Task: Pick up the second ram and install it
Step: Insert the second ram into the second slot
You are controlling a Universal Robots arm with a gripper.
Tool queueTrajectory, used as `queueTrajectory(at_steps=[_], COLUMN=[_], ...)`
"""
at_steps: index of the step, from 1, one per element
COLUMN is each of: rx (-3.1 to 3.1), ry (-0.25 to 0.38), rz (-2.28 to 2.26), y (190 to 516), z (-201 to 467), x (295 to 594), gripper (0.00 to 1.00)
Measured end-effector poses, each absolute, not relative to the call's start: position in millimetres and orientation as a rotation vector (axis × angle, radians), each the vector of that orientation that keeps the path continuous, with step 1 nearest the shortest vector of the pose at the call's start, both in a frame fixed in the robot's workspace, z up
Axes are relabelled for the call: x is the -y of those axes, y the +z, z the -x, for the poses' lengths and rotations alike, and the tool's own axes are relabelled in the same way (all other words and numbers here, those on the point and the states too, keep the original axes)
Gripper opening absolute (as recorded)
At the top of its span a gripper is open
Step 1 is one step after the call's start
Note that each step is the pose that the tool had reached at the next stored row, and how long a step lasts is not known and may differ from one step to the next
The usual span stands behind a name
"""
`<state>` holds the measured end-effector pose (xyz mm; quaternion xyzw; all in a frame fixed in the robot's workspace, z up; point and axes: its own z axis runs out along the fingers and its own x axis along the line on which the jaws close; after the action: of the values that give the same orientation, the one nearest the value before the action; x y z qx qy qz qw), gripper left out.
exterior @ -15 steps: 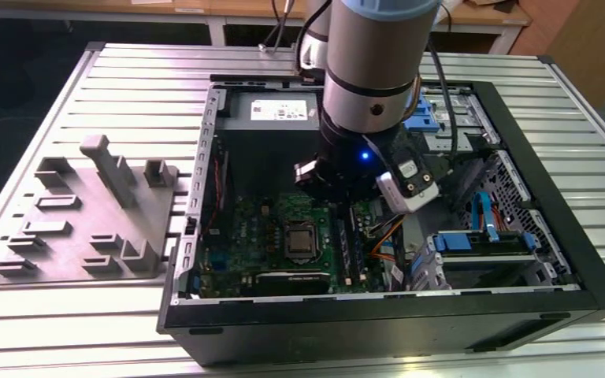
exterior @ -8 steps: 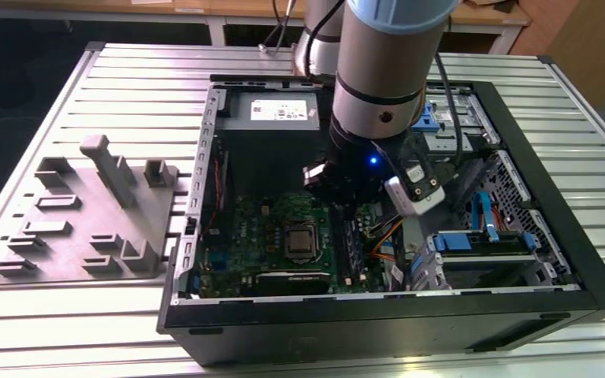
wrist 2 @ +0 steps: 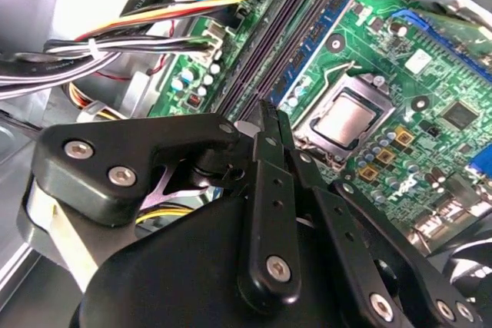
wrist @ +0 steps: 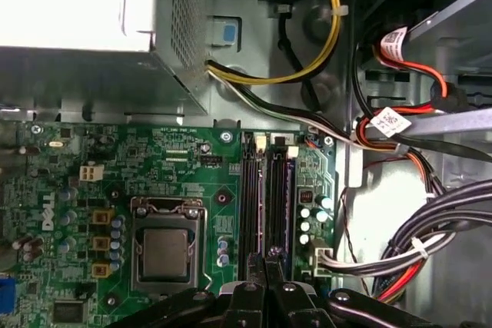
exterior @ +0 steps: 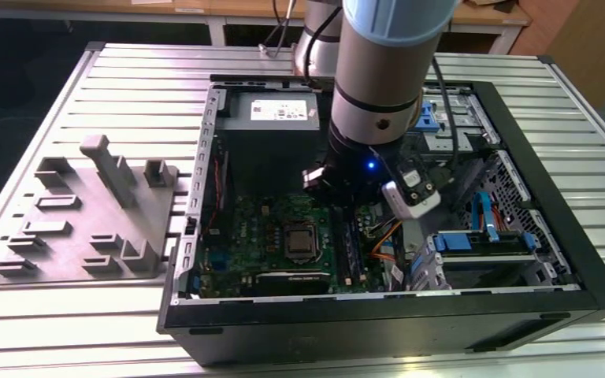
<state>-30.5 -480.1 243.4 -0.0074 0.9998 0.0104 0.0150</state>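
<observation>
My gripper (wrist 2: 274, 115) is shut, its two thin black fingertips pressed together with nothing visible between them. In both wrist views it hangs just over the near end of the long dark slot rails (wrist: 260, 197) on the green motherboard (wrist: 92, 213), and the first wrist view shows the gripper (wrist: 267, 257) from above. Alongside the dark rails stands a thin narrow board with a bluish face and small chips (wrist 2: 319, 32). Whether that board is the second ram I cannot tell. In the exterior view the arm (exterior: 371, 118) reaches down into the open computer case (exterior: 554, 236).
A grey moulded fixture tray (exterior: 82, 228) lies on the slatted table at the exterior view's left. Cable bundles (wrist: 430, 243) crowd the case beside the slots. The processor socket (wrist: 165, 251) sits on the rails' other side. The power supply (exterior: 271, 110) fills the far end.
</observation>
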Motion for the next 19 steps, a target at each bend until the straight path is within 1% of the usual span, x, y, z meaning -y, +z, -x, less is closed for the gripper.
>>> queueTrajectory(at_steps=[16, 19], rx=[-3.111, -3.111], ry=[0.035, 0.058], rz=[0.020, 0.020], y=[234.9, 234.6], z=[32.2, 32.3], x=[479.2, 479.4], gripper=[0.08, 0.08])
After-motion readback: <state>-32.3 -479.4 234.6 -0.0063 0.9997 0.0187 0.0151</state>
